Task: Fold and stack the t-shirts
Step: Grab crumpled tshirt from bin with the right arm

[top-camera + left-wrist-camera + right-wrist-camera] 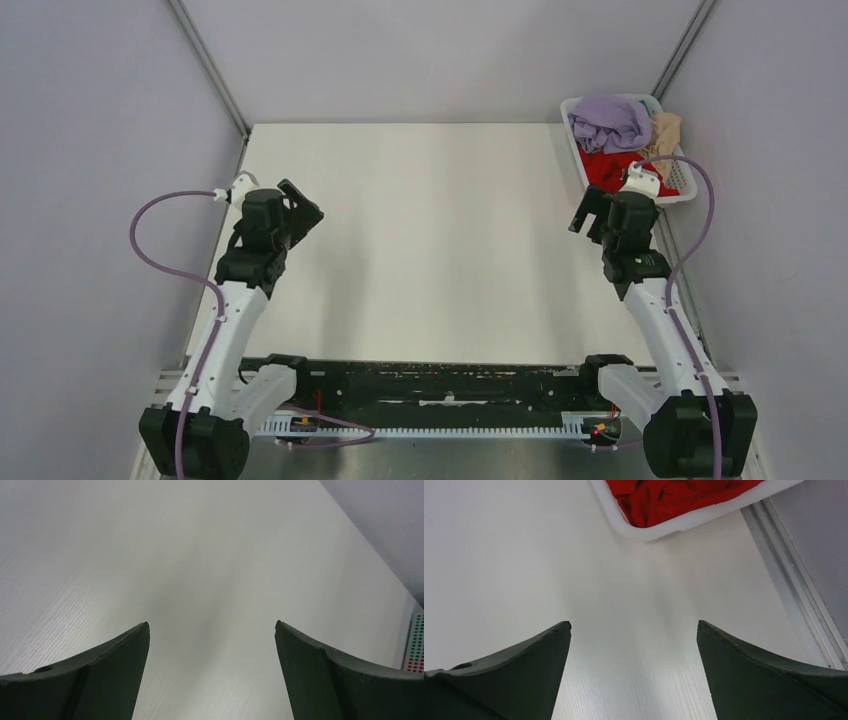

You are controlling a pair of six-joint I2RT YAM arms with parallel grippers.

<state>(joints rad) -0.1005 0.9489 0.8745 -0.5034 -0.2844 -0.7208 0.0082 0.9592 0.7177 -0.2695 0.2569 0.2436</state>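
Left side first. The left gripper (303,205) hangs over the left part of the white table (430,250) with its jaws spread wide and nothing between them. My left wrist view shows plain tabletop between the two dark fingers (100,670). Moving right, the right gripper (590,212) sits above the table's right edge, jaws just as wide apart and holding nothing, just on the near side of the basket (688,192). That white lattice basket stands in the far right corner, by the right wall. The shirts I can see are all in it, crumpled and unfolded. The lavender t-shirt (608,122) is heaped on the far left side, the beige t-shirt (668,130) bunched at the far right, and the red t-shirt (605,170) lies lowest, nearest the gripper. My right wrist view shows the red cloth inside the basket's near corner, apart from the fingertips. I cannot tell what lies beneath.
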